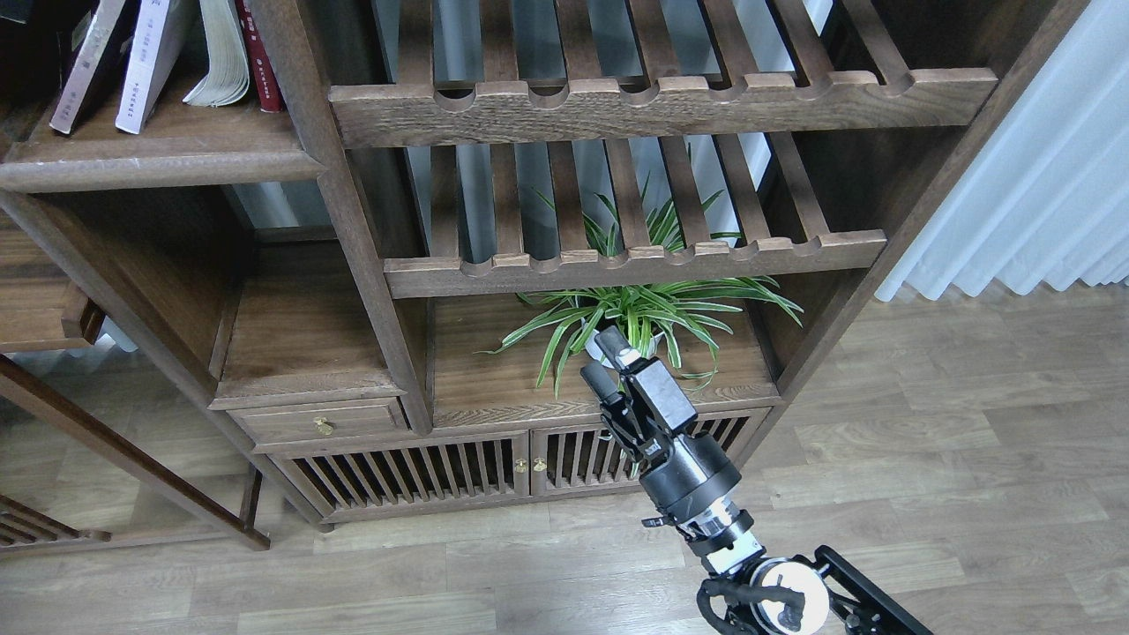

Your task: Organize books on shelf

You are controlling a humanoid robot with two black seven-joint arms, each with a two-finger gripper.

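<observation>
Two slatted racks with scalloped front rails, an upper rack [661, 101] and a lower rack [635, 265], occupy the right bay of the wooden cabinet. A spider plant [644, 313] stands on the board beneath the lower rack. A small drawer with a brass knob [324, 427] sits lower left, above slatted doors [414, 476]; white curtains [1032, 176] hang at right over wood-plank floor [926, 459].

Four leaning books [163, 57] stand directly on the dark-brown shelf [159, 159] at upper left.
</observation>
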